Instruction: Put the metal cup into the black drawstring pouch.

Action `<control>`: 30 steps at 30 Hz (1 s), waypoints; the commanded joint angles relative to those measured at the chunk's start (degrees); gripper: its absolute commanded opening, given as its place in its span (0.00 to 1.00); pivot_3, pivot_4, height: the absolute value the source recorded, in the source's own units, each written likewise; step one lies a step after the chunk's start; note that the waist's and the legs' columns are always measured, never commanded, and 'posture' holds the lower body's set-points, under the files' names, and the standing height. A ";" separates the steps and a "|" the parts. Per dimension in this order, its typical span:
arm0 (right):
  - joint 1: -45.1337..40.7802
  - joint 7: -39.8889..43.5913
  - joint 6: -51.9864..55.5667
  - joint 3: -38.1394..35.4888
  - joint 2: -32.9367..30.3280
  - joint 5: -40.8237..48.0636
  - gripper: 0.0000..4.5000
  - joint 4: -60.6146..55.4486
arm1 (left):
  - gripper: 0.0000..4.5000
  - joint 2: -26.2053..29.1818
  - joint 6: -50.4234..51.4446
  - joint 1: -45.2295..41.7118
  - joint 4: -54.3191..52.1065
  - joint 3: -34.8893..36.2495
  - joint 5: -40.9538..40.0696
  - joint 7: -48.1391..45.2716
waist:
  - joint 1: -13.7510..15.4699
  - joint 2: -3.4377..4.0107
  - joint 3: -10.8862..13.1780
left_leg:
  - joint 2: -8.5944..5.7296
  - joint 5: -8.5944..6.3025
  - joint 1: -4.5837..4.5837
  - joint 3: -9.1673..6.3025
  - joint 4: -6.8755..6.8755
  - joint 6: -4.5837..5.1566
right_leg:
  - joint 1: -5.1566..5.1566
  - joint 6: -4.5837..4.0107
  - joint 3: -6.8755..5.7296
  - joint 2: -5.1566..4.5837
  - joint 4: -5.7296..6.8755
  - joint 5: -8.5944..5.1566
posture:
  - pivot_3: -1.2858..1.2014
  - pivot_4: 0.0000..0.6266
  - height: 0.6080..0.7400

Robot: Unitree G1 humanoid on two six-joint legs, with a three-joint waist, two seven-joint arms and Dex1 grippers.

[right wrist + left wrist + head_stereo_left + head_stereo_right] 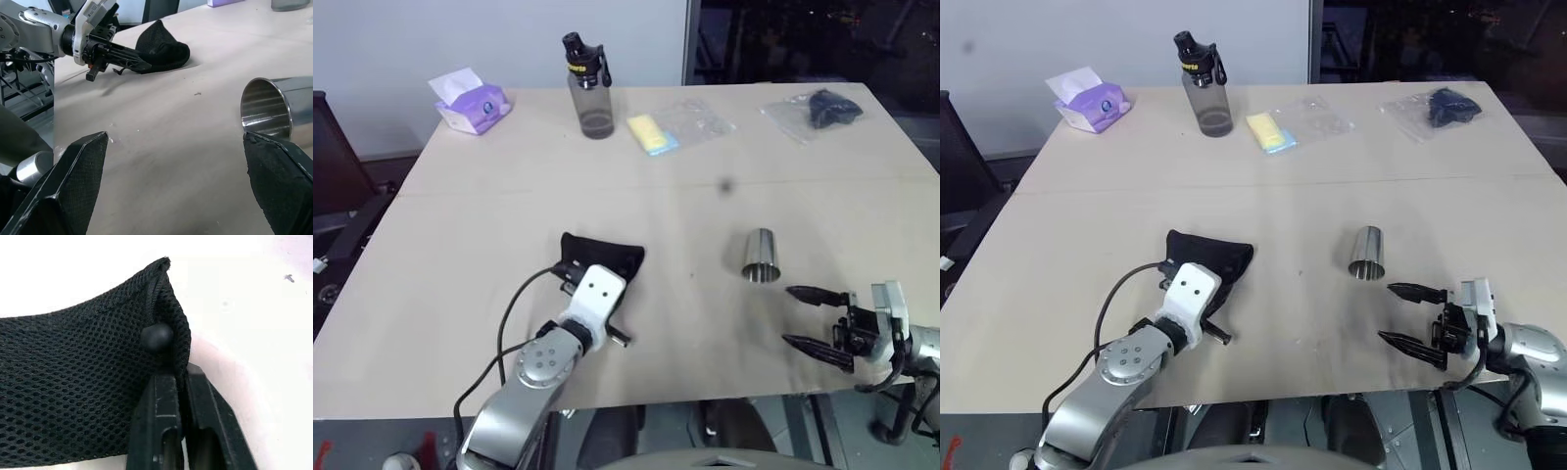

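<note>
Lying on its side on the table [460,196], metal cup [762,257], well right of the black drawstring pouch [607,257]. Nearest: right gripper [815,318], spread wide, empty, just beside the cup's rim. Left gripper [132,61] pinched onto the pouch's edge.

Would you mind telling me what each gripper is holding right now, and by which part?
The left gripper pinches the black drawstring pouch at its edge, beside the cord bead. The right gripper holds nothing.
</note>
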 commanded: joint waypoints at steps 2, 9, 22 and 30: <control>-0.58 -1.97 -4.48 -1.61 1.98 -0.70 1.00 -0.10 | 0.01 -1.64 -4.45 -2.55 -0.42 2.75 -0.24 -0.63 | 0.01 0.00 0.00 | 0.00 0.00 0.00 -0.01 0.00 0.00 | 0.00 0.00 -0.01 0.00 0.00 0.00 | 0.52 0.24 1.00; -0.80 -24.90 1.57 -1.72 8.66 -4.36 1.00 -6.56 | 0.01 -5.66 -3.94 -9.71 1.38 7.91 -9.70 -7.05 | -0.15 0.04 -0.04 | -0.06 0.00 -0.01 0.03 0.05 -0.01 | 0.01 -0.01 0.03 0.00 0.05 0.01 | 0.52 0.24 1.00; -4.64 -48.87 3.62 1.13 14.66 -17.57 0.79 -4.15 | 0.00 -4.03 -6.73 -11.91 4.87 8.62 -12.16 -11.53 | -0.09 0.02 -0.04 | -0.07 0.00 -0.01 0.01 0.08 0.00 | 0.00 -0.02 0.03 0.06 0.10 0.01 | 0.52 0.24 1.00; -7.12 -48.20 -0.58 1.43 15.60 -16.85 0.01 -1.11 | 0.00 -5.31 -10.69 -12.65 7.93 10.32 -17.16 -15.91 | -0.14 0.00 -0.06 | -0.06 0.00 0.03 0.01 0.08 0.00 | 0.04 -0.03 0.03 0.09 0.09 0.02 | 0.52 0.24 1.00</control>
